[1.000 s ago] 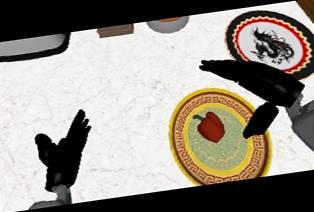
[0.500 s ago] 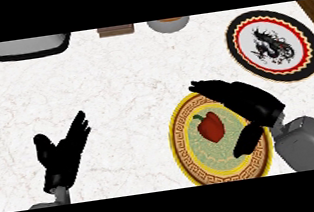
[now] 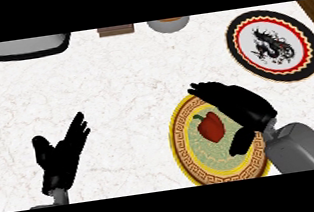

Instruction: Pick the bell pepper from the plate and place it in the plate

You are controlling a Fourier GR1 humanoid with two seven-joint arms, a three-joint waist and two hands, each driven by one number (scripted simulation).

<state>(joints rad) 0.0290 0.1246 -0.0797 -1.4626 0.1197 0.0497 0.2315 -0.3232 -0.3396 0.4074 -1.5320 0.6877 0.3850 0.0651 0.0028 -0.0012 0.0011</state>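
A: Progress? The red bell pepper lies in the middle of the round yellow-rimmed plate, not lifted. Grasp, carry and placing are all left.

B: Destination looks to be the round black-rimmed dragon plate, well beyond the yellow one. Right hand?

A: Arched over the pepper's right side, fingers spread, thumb below, holding nothing.

B: Left hand rests open on the white marble tabletop, well left of the yellow plate.

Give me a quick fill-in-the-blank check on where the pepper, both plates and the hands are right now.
1. The red bell pepper lies on the plate with the ____ rim.
2. The dragon plate holds ____.
3. The ____ hand hovers over the pepper.
4. The left hand rests open, holding ____.

Missing: yellow; nothing; right; nothing
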